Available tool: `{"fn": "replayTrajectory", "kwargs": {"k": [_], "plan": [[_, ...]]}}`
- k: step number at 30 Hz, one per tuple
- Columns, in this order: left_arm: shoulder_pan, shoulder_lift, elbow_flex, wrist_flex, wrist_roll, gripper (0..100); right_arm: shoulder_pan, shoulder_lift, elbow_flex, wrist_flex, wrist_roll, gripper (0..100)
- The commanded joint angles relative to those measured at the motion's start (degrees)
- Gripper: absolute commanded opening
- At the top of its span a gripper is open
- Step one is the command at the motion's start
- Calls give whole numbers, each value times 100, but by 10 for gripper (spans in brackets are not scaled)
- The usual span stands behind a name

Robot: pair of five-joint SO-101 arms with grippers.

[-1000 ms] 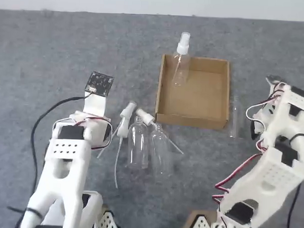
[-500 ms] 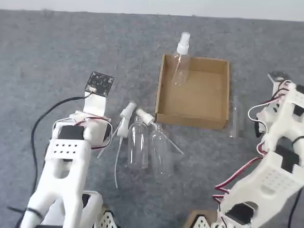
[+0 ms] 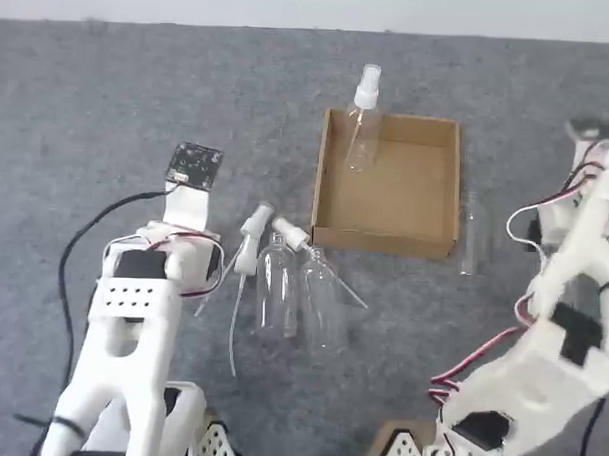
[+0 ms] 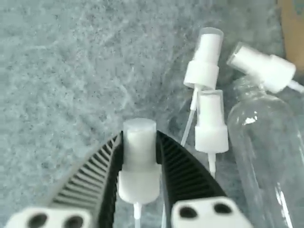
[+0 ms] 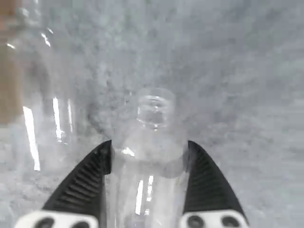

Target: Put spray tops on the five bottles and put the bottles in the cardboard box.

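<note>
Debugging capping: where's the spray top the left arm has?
Left wrist view: spray top clamped in the left end effector, left of the cardboard box, next to two loose spray tops and a clear bottle.

Carpet (image 3: 139,82) speckled grey; cardboard box (image 3: 384,239) brown; each bottle (image 3: 274,287) clear; each spray top (image 4: 203,66) white; fingers (image 4: 183,175) black, ribbed; arms (image 3: 131,322) white.

One capped bottle (image 3: 362,130) is in the cardboard box (image 3: 384,239).
</note>
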Motion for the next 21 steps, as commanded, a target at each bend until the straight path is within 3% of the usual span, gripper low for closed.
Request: {"fn": "replayTrajectory", "kwargs": {"k": [1,6,14,21], "plan": [[26,-756,-629,290,114,10,-356,-1297,-334,242,-308,20],[-18,-1758,-1305,1020,88,10,-1270,-2607,457,31,-835,20],[35,-2514,-3284,2277,123,10,-3749,-4954,2725,-1156,-1749,20],[185,-2514,-4514,2365,879,10,-5974,-6264,4229,-2062,-2145,19]]}}
